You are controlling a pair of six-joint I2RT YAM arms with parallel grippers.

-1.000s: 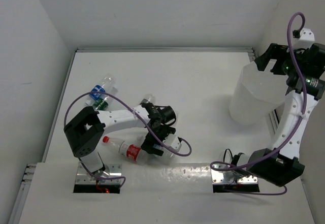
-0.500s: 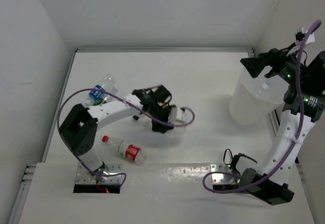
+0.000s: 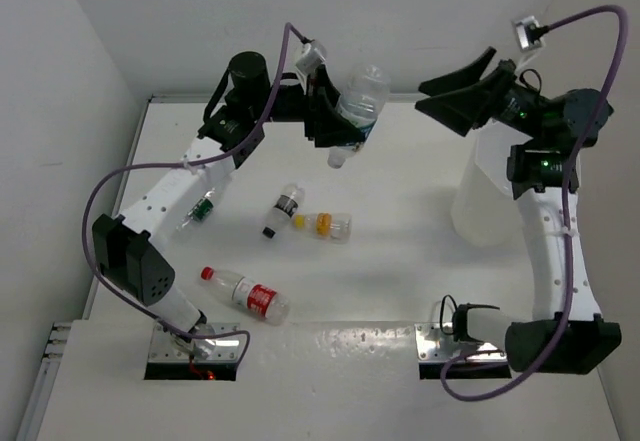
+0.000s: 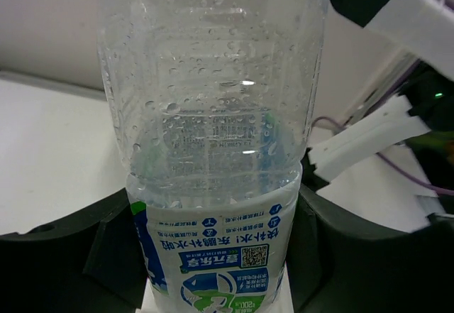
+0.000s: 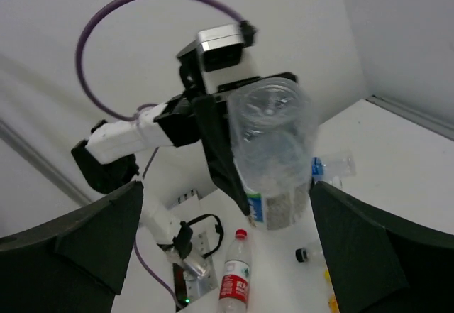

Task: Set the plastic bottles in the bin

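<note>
Top external view gives you the left tool high in the upper middle of the frame, pinching a clear bottle with a blue-and-green label — base toward the upper right, neck pointing to the lower left. In the left wrist view the black fingers press its labelled waist from both sides, and droplets cling inside the clear wall above the label.

The right tool sits at the upper right with its jaws spread wide and nothing between them, facing the held bottle. In the right wrist view you see that bottle base-on, framed by the two dark fingers.

The bin stands on the bench at the right of the frame, lower than the right tool.

Five more bottles lie on the bench, well apart from the bin:
- a red-capped bottle at lower left
- a green-labelled bottle at the left
- a blue-labelled bottle by the green-labelled one, hidden by the left arm in the top view
- a black-capped bottle near the centre
- a yellow-orange bottle just beside the black-capped one
</note>
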